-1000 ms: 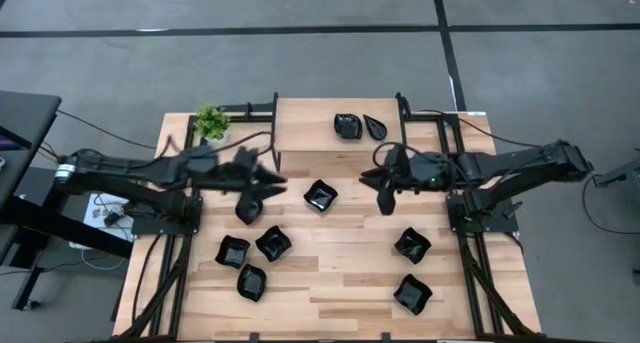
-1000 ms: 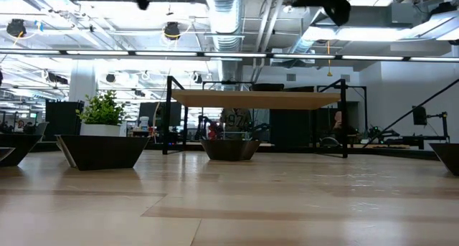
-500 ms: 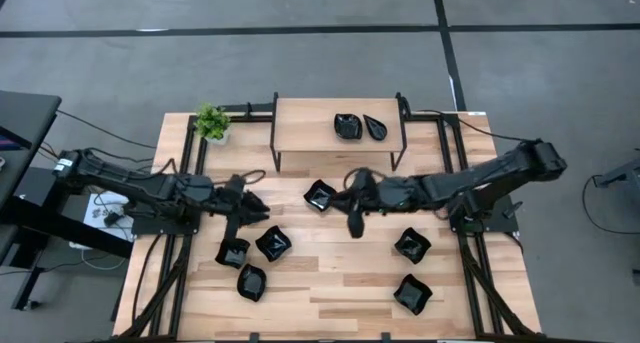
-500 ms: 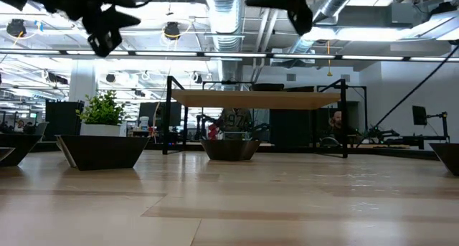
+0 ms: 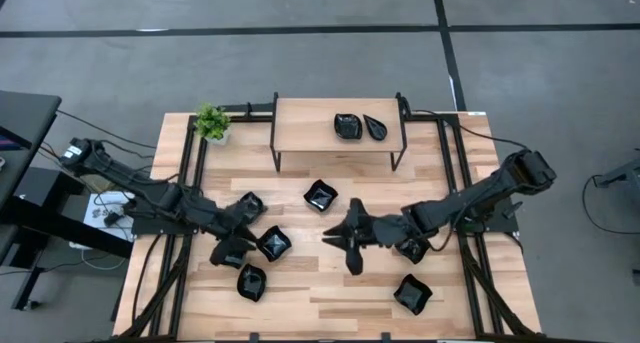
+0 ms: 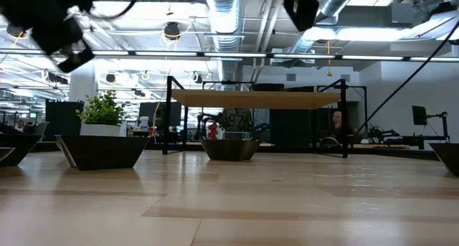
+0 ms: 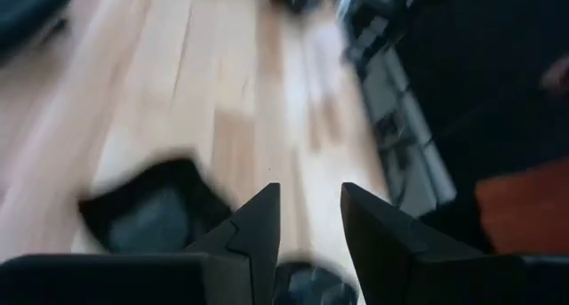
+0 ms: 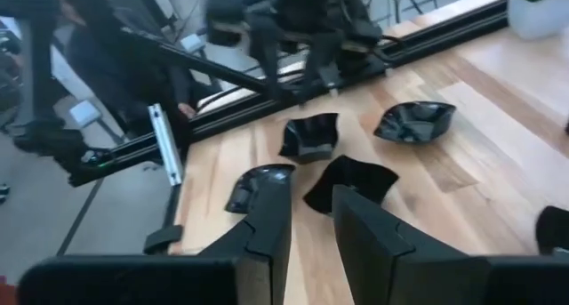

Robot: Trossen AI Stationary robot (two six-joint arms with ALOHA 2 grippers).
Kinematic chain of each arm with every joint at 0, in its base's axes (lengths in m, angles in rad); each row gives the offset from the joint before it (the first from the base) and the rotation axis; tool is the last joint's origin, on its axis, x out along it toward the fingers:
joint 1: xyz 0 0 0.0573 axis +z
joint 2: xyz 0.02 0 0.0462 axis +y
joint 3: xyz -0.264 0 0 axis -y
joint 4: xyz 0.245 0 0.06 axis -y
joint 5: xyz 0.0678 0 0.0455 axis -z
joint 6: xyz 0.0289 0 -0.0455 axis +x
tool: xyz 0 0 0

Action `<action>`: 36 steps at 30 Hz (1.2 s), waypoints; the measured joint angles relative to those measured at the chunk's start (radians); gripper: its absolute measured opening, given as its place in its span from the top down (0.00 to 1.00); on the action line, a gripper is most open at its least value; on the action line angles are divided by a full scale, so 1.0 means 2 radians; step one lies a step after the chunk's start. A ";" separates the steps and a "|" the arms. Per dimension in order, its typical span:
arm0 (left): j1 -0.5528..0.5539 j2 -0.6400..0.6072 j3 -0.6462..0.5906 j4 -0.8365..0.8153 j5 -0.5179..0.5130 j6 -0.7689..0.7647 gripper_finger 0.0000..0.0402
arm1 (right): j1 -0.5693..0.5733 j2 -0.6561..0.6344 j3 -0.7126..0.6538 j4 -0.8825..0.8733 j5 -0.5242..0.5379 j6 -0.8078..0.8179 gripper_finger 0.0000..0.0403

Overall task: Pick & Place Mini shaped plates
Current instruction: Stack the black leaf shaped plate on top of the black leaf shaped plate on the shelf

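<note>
Several glossy black mini shaped plates lie on the wooden table. One group (image 5: 272,243) sits near the left, one plate (image 5: 320,195) lies mid-table, and two (image 5: 412,294) are on the right. Two more (image 5: 347,126) rest on a raised shelf at the back. My left gripper (image 5: 232,245) hovers open over the left group, with one plate (image 7: 147,216) beside its fingers (image 7: 307,216) and nothing between them. My right gripper (image 5: 330,238) hangs open above mid-table, pointing left at that group (image 8: 351,182). The left one is high in the low view (image 6: 54,31), (image 6: 301,9).
A small green potted plant (image 5: 211,122) stands at the far left corner. The wooden shelf (image 5: 310,123) on black legs spans the back. Black frame rails (image 5: 465,273) run along both sides of the table. Bare wood lies between the two grippers and along the near edge.
My left gripper has dropped and swung toward the near edge, from mid-left to over the left group of plates. My right gripper has reached toward the table's left and near edge, sinking a little. No plate has moved.
</note>
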 joint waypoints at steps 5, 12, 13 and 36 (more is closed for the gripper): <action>-0.004 0.003 -0.001 -0.095 -0.064 -0.053 0.70 | 0.016 -0.007 0.000 0.000 0.001 0.003 0.80; 0.053 0.004 0.000 -0.146 -0.110 -0.117 0.70 | 0.017 -0.008 0.001 -0.028 -0.029 0.027 0.80; 0.064 0.004 0.000 -0.160 -0.110 -0.132 0.70 | 0.014 -0.012 0.000 -0.044 -0.049 0.027 0.80; 0.286 0.006 0.000 -0.245 -0.054 -0.061 0.70 | -0.137 -0.105 0.000 -0.179 -0.138 -0.161 0.80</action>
